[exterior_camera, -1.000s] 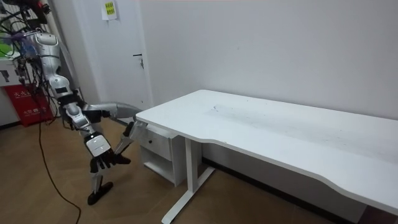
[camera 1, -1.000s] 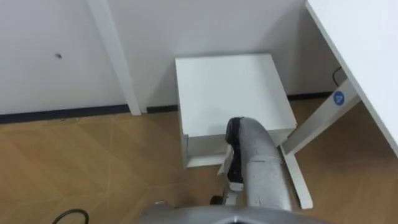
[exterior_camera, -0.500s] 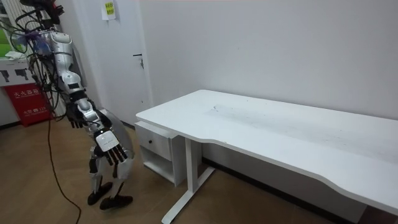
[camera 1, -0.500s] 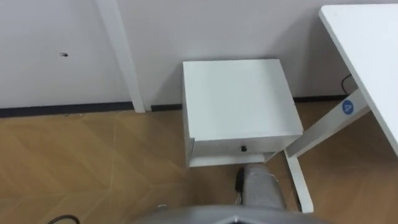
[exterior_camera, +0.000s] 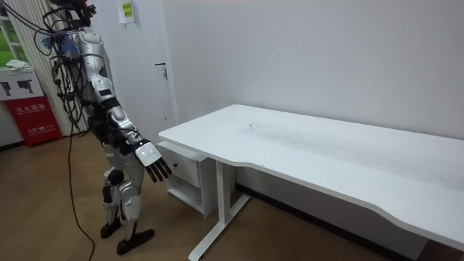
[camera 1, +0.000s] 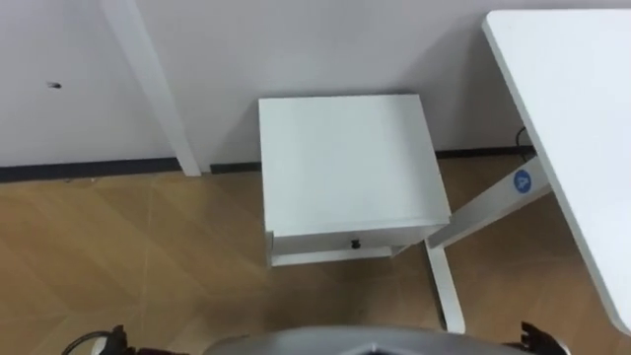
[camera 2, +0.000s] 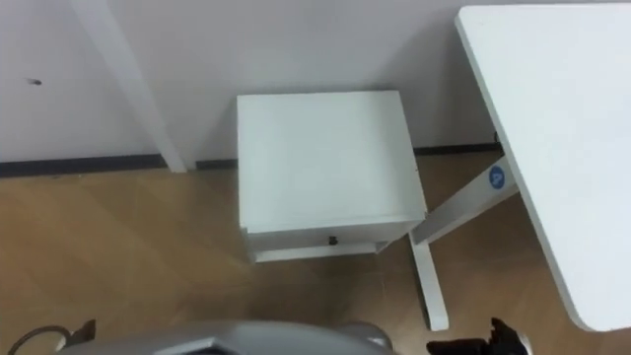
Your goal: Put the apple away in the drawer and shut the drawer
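While the drawer (camera 1: 347,240) looks shut, right hand (exterior_camera: 154,161) hangs apart.

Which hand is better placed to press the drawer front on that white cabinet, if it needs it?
Right, probably: the right hand hangs open, fingers spread, out in front toward the cabinet, and the drawer knob sits slightly to that side.

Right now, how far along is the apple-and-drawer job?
Done, it seems: the drawer of the small cabinet sits shut. In hand: nothing; the right hand hangs open near the cabinet, with the robot standing upright before it. Left: likely nothing, though the shut front hides whether the apple is inside.
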Controlling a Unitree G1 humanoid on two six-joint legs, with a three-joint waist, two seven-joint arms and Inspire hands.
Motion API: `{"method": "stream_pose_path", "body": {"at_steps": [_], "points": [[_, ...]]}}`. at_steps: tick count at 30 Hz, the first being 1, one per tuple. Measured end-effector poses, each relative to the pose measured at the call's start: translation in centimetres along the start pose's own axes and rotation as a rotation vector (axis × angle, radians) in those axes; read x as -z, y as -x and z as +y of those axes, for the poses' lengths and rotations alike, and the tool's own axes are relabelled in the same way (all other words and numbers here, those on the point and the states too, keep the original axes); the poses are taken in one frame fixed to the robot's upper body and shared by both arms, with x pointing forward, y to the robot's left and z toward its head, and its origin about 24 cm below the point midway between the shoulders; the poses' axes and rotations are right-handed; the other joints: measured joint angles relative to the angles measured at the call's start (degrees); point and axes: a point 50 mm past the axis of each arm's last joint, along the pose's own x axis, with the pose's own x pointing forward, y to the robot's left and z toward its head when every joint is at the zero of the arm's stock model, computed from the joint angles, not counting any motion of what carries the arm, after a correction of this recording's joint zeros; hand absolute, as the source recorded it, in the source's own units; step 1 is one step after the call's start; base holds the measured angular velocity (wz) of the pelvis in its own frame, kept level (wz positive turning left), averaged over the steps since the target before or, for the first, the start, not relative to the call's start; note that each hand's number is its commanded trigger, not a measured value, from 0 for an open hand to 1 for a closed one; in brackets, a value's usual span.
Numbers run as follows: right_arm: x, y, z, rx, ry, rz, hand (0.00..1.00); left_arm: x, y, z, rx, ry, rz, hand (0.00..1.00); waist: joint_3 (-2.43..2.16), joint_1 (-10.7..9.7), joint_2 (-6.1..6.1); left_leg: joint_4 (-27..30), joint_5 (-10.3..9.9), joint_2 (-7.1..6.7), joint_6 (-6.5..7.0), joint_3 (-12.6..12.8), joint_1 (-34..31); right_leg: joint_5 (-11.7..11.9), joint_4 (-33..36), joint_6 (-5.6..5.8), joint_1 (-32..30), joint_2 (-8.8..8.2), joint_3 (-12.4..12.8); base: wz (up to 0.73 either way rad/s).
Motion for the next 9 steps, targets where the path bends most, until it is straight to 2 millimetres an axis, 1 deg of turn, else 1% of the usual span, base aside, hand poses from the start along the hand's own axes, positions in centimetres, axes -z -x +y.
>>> {"method": "stream_pose_path", "body": {"at_steps": [1,2,3,4,7,9], "points": [[0.0,0.0,0.1,-0.003,-0.002,-0.004,0.00,0.0,0.0,0.0,0.001,0.001,-0.002,0.00,0.01,0.03,0.30,-0.72,0.24,0.00,-0.34,-0.31,0.09,0.01,-0.10,-0.02,-0.13,0.17,-0.09,0.05],[0.1,0.0,0.3,-0.006,-0.003,-0.002,0.00,-0.2,0.0,-0.1,0.002,0.002,-0.007,0.00,0.05,-0.03,0.64,-1.10,0.41,-0.01,-0.53,-1.17,0.27,0.02,-0.08,-0.03,-0.14,0.33,-0.12,0.00],[0.1,0.1,0.4,-0.008,-0.004,0.000,0.00,-0.4,-0.1,-0.1,0.003,0.003,-0.011,0.00,0.03,0.02,0.80,-1.40,0.52,-0.02,-0.56,-1.55,0.44,0.02,-0.08,-0.03,-0.13,0.42,-0.11,-0.04],[0.1,0.1,0.6,-0.014,-0.006,0.001,0.00,-0.1,0.0,-0.1,0.007,0.005,-0.005,0.00,0.01,0.14,1.03,-2.20,0.81,-0.04,-0.78,-1.89,0.87,0.02,-0.07,-0.03,-0.03,0.53,-0.25,0.00],[0.5,0.2,1.5,-0.037,-0.019,0.011,0.00,0.0,0.0,0.0,0.006,0.032,-0.008,0.00,0.11,-0.12,1.23,-4.07,1.78,-0.11,-1.15,-2.49,1.88,0.05,-0.15,-0.08,0.47,0.71,-0.47,0.10],[1.1,0.3,1.6,-0.054,-0.016,0.036,0.00,0.0,0.0,0.0,0.007,0.032,-0.012,0.00,0.03,-0.13,1.18,-4.15,1.87,-0.09,-1.29,-2.66,1.98,0.04,-0.67,-0.08,0.96,0.77,-0.87,0.09]]}}
